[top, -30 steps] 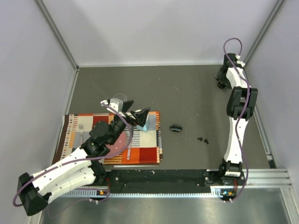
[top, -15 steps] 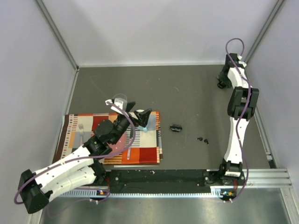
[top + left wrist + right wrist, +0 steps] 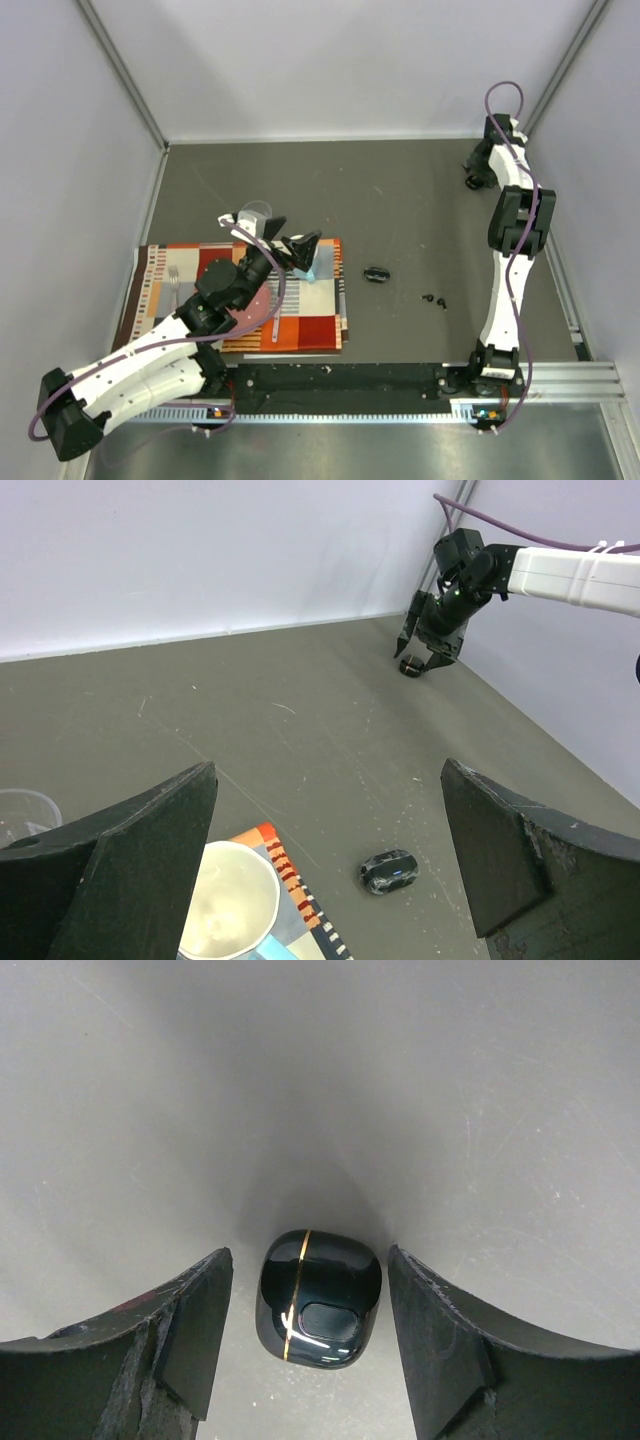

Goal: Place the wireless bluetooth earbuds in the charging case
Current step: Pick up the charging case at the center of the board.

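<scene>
Top external view, starting at the near edge: the striped mat (image 3: 300, 325) lies in front of the left arm. The left fingers (image 3: 303, 246) hang over its far right corner, above the white mug (image 3: 250, 880). In the left wrist camera these fingers are spread wide with nothing between them. Compared with one second ago, the left arm dipped a little and came back, so it is almost where it was.

Right of the mat, on the bare tabletop (image 3: 400, 200), one pair of wireless bluetooth earbuds (image 3: 434, 299) lies loose, as two tiny black dots close together. I can find only this pair. Between them and the mat, slightly farther, sits a dark oval case (image 3: 376, 274), which looks shut.

Well away from the mat, in the far right corner, the right arm has stayed almost still during the last second. The right fingers (image 3: 440, 1340) are spread and stand on both sides of a glossy black charging case (image 3: 320, 1298) with a thin gold line. A narrow gap shows on each side, so they do not yet pinch it.

I judge that the reach is finished and that closing on this case is the step in hand. The earbuds are untouched and well apart from it, so the case probably must travel toward them, and its lid looks closed.
</scene>
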